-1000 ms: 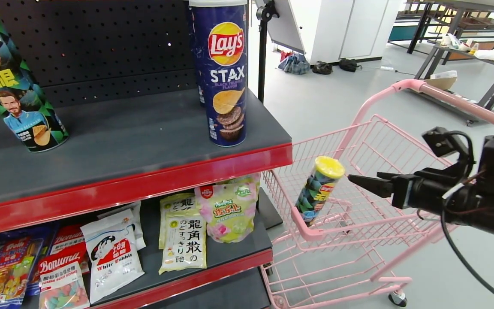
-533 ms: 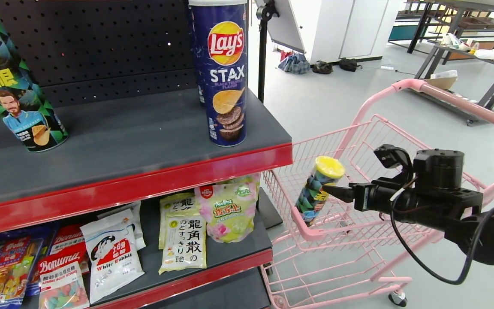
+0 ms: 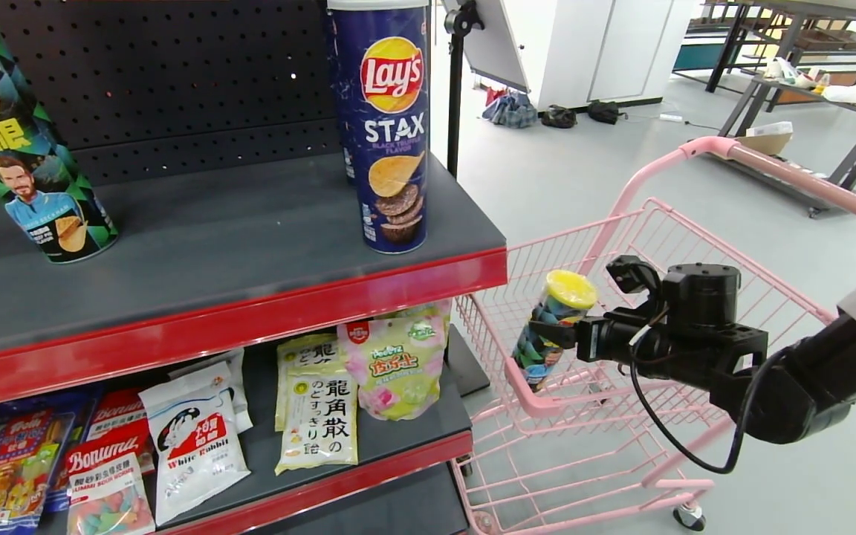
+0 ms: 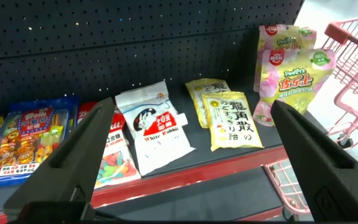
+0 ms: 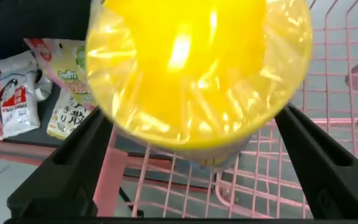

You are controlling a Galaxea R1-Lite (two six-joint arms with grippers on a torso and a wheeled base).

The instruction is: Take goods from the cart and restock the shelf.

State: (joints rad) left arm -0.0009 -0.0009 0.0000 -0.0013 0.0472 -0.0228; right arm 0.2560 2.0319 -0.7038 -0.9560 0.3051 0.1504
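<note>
Chip can [image 3: 551, 327]: leaned in the pink cart [image 3: 539, 405], yellow lid end between the right jaws, spread wide on either side, not clenched. Left jaws: hung released, facing snack bags [image 4: 151, 124] just beyond, laid on the lower shelf [image 4: 199, 138].

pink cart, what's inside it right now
One yellow-lidded chip can, leaning in the corner nearest the shelf, right gripper open around it. The arm covers part of the cart floor.
</note>
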